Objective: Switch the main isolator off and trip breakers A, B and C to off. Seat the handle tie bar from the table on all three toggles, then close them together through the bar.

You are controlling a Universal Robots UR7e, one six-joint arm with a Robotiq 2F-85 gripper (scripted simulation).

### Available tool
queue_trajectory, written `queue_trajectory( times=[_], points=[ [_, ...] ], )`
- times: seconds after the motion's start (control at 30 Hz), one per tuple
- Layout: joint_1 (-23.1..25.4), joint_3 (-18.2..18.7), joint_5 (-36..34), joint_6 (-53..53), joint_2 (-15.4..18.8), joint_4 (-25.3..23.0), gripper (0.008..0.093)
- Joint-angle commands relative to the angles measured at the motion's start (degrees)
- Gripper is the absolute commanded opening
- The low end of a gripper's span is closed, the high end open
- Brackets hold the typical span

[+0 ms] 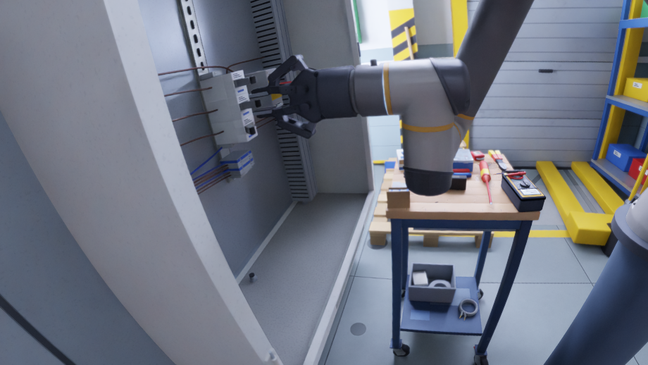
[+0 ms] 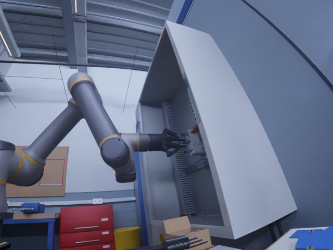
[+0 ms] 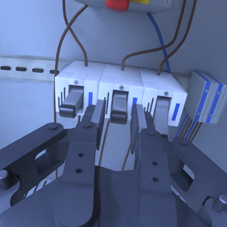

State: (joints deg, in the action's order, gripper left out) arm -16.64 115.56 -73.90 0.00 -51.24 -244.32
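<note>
My gripper stands just in front of the middle breaker's toggle, open and holding nothing. Three white breakers sit side by side on a slotted rail inside the cabinet. The left toggle and the middle one both point down towards me, while the right toggle is partly hidden behind my right finger. The isolator's red knob shows at the top edge of the wrist camera. Seen from the side, the gripper is at the breaker block. I cannot make out the tie bar on the table.
The cabinet's side wall and a slotted cable duct flank my wrist. A blue-striped terminal block sits right of the breakers, with brown and blue wires around it. A trolley table with tools stands outside.
</note>
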Motion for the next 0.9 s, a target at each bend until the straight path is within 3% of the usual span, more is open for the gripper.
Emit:
queue_trajectory(
  times=[0.0, 0.87],
  points=[
    [-0.01, 0.06, 0.01, 0.00, -0.07, -0.06, 0.0300],
    [-1.34, 5.80, 1.34, 0.00, -2.24, -3.62, 0.0300]
  ],
)
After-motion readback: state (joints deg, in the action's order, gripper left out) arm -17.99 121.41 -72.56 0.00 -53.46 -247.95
